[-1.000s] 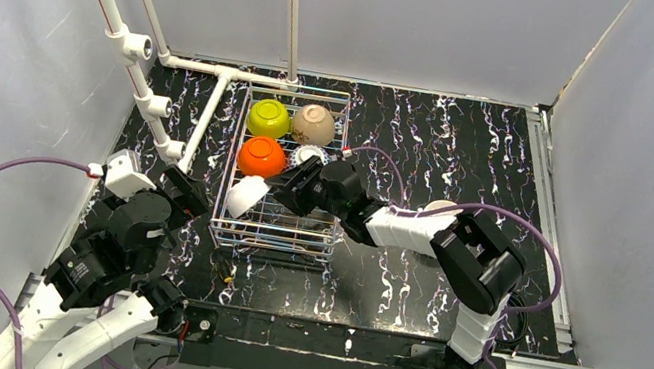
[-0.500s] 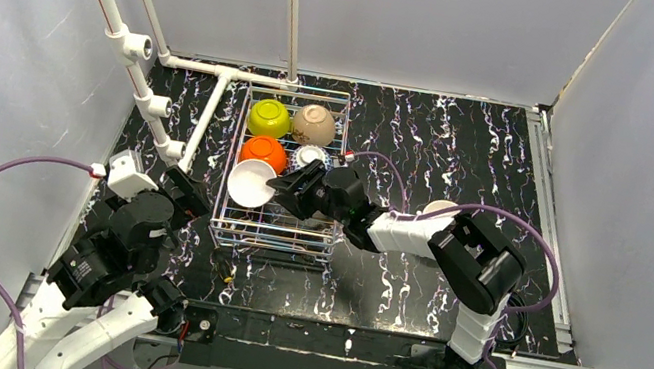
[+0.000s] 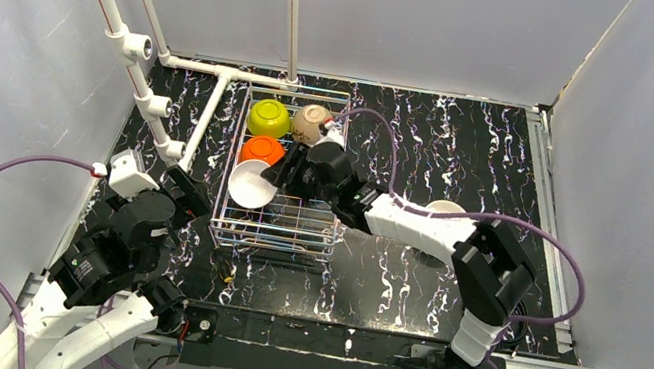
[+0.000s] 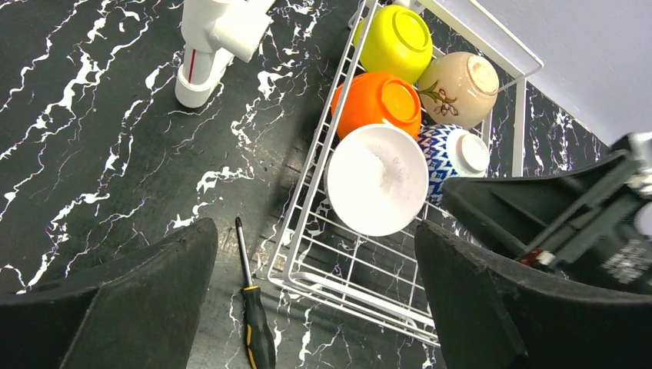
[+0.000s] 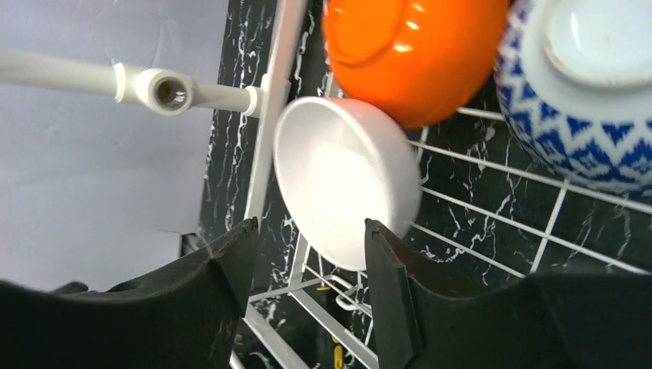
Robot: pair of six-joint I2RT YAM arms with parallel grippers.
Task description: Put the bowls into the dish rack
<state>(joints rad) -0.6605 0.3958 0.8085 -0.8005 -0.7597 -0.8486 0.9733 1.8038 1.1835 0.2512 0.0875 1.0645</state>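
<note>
While looking down the right gripper [image 5: 311, 227], find its two black jaws apart and gripping nothing. Just past the tips, partly behind the right-hand tip: a small plain white round bowl [image 5: 346, 181], tipped up on its edge inside the white wire dish rack [image 5: 288, 46], hollow side facing the jaws. Resting against a shiny orange round bowl [image 5: 415, 54], turned bottom up, farther ahead of the jaws. Ahead and off to the right: a blue-and-white zigzag bowl [image 5: 584, 100], also bottom up. Off to the left of the jaws, outside the rack: a white plastic pipe [image 5: 169, 91].

Over at the left gripper [image 4: 315, 231], jaws wide apart too, holding nothing, up above the black marbled table [image 4: 92, 115]. Straight ahead of these jaws, the near end of the rack with the white bowl in it. Farther ahead, a lime-yellow round bowl [image 4: 396, 42] and a beige bowl with a flower drawn on it [image 4: 459, 81], both bottom up at the far end. Between the jaws, nearer the left one: a screwdriver with a black and yellow handle [image 4: 257, 330], flat on the table outside the rack.

Seen from above, well behind the right jaws, beside the arm: one more pale beige bowl [image 3: 446, 208] on the table, not in the rack.
</note>
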